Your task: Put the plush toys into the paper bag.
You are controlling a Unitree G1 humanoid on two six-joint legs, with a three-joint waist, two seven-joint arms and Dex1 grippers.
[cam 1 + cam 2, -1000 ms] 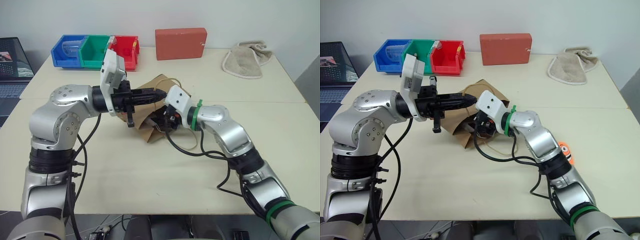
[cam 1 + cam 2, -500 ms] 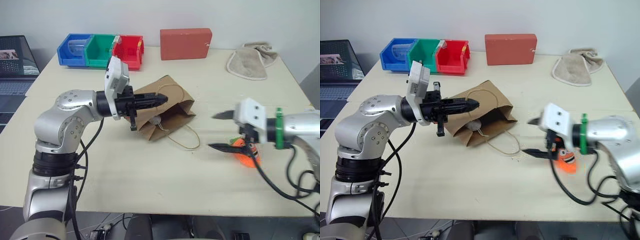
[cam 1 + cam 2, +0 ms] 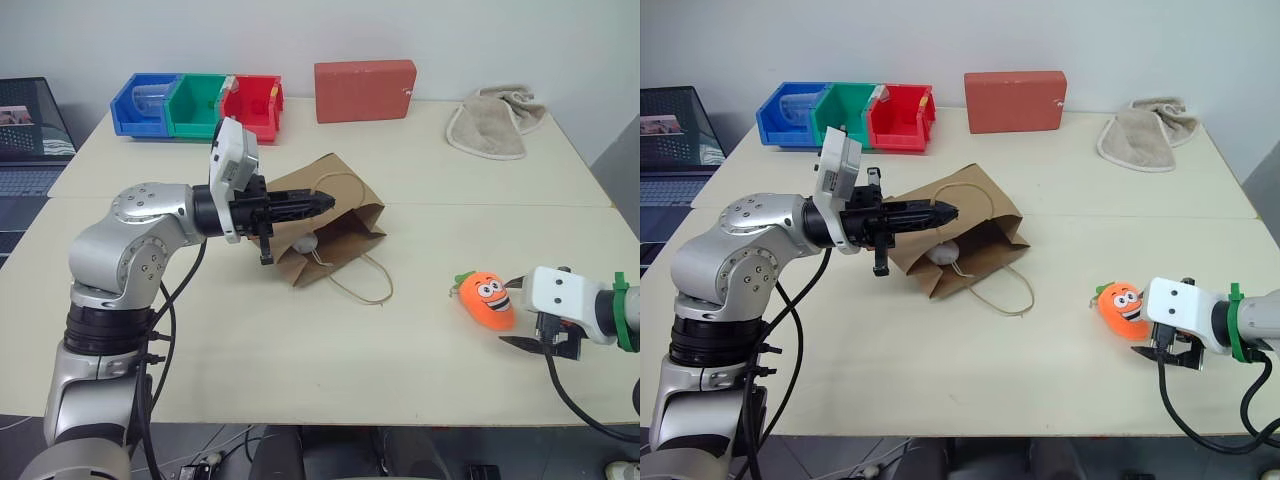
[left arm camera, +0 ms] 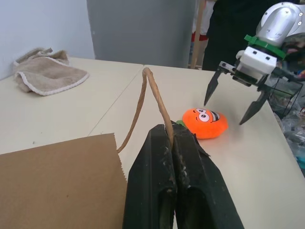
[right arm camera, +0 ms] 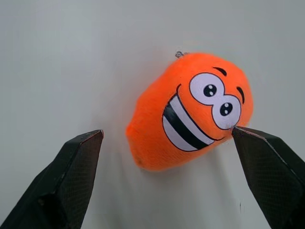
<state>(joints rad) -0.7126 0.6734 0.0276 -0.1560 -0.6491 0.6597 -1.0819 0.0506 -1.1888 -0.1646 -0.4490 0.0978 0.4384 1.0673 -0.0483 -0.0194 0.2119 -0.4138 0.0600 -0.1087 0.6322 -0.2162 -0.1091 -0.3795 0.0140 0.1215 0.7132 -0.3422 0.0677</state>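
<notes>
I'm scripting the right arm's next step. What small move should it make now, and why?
Probably lower the open right gripper around the carrot toy and close. The toy lies on the table between its spread fingers, ungrasped, while the left gripper holds up the paper bag by its handle.

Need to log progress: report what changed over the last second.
The right gripper left the paper bag mouth and swung out to the carrot toy, fingers open on either side of it. The left gripper stayed shut on the bag's handle; the bag stayed put.
</notes>
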